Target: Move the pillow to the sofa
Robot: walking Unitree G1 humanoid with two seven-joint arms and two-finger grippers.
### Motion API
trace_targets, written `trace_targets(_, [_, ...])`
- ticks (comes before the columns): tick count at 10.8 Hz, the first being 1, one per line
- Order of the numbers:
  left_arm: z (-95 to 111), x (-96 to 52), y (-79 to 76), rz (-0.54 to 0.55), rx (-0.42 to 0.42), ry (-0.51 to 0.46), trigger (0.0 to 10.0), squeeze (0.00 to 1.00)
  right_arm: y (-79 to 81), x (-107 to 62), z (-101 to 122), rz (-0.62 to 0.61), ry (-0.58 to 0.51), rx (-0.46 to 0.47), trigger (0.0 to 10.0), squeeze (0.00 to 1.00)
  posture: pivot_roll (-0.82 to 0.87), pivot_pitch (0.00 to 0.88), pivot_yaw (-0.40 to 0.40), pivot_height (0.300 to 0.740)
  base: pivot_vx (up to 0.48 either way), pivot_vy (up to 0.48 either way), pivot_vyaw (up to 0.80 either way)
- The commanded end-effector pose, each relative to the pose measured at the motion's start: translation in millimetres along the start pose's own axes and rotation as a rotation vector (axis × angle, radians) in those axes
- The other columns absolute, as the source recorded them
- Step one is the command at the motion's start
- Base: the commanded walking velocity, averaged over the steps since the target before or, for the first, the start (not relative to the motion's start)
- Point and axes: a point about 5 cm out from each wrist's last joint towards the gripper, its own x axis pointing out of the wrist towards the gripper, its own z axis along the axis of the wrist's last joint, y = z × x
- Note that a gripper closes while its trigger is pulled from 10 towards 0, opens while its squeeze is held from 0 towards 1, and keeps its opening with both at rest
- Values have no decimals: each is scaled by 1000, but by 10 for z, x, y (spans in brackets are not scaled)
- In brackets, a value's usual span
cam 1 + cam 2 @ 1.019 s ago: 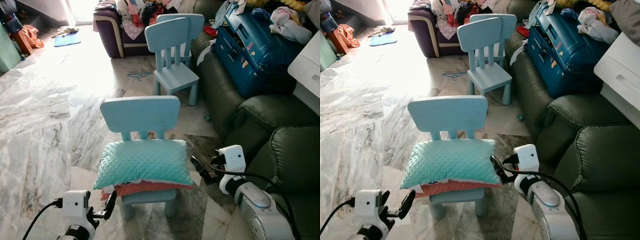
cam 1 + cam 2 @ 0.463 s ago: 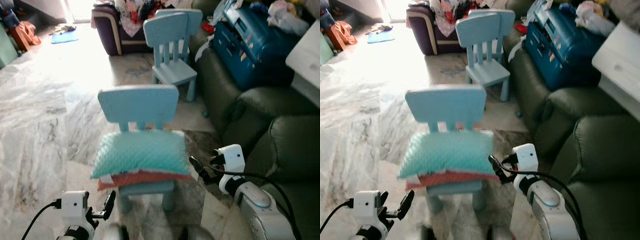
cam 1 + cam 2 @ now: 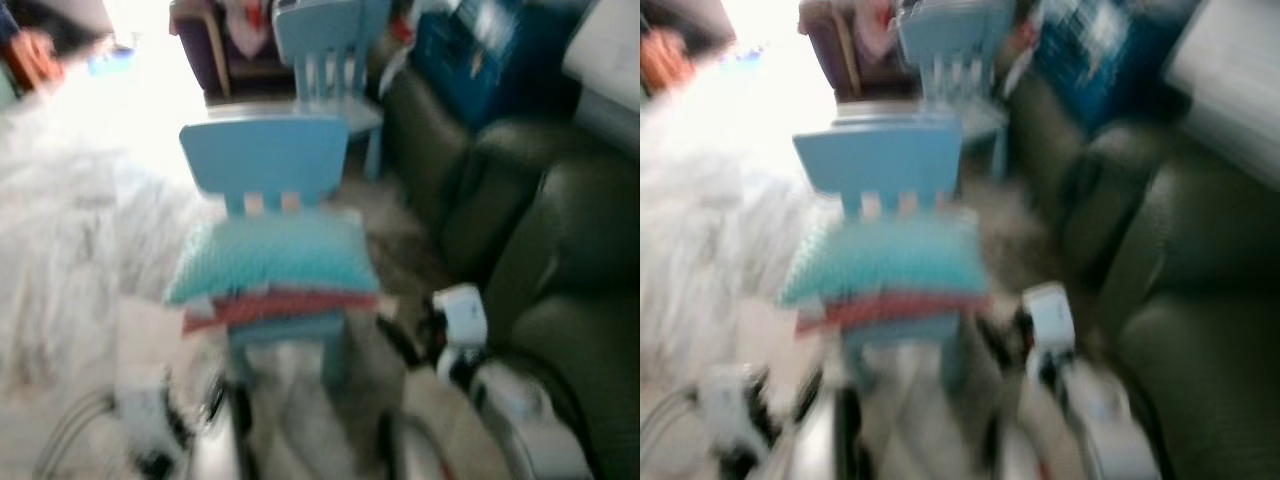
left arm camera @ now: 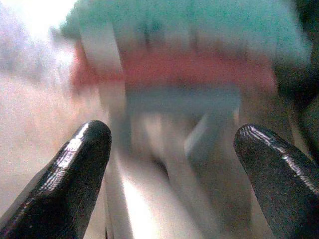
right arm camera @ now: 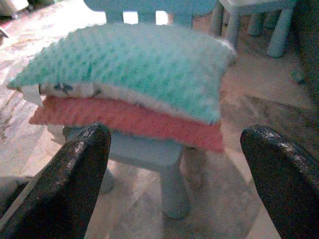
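The teal dotted pillow point(image 3: 270, 258) lies on a red cushion point(image 3: 285, 306) on the seat of a small light-blue chair point(image 3: 265, 160), straight ahead. The head views are blurred by motion. My left gripper point(image 4: 179, 174) is open, low in front of the chair's near left side, its fingers point(image 4: 75, 174) apart and empty. My right gripper point(image 5: 179, 169) is open too, at the chair's right side, facing the pillow point(image 5: 134, 64) with nothing between its fingers point(image 5: 284, 179). The dark green sofa point(image 3: 560, 250) stands to the right of the chair.
A second light-blue chair point(image 3: 330, 60) stands behind the first. A blue suitcase point(image 3: 470, 60) lies on the far part of the sofa. A purple armchair point(image 3: 215, 40) piled with clothes is at the back. Marble floor point(image 3: 70, 220) stretches to the left.
The whole picture has shifted and blurred, so the camera is moving. The chair and pillow now sit higher in the picture. Both grippers stay open and low beside the chair.
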Motion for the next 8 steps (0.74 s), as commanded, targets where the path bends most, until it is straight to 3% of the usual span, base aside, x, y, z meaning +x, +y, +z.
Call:
trace_targets(1, [87, 7, 69, 24, 29, -24, 10000, 0, 43, -2, 36, 15, -13, 1, 10000, 0, -154, 157, 8, 529, 0, 0, 0])
trace_targets(4, [104, 6, 87, 47, 35, -36, 10000, 0, 50, 16, 49, 26, -20, 1, 10000, 0, -152, 156, 6, 495, 0, 0, 0])
trace_targets(7, [233, -16, 297, 244, 72, -121, 10000, 0, 18, 110, 137, 42, -37, -17, 10000, 0, -139, 151, -9, 495, 0, 0, 0])
trace_targets(8, [227, -38, 287, 251, 68, -125, 10000, 0, 11, 128, 166, 47, -43, -23, 10000, 0, -134, 154, -16, 495, 0, 0, 0])
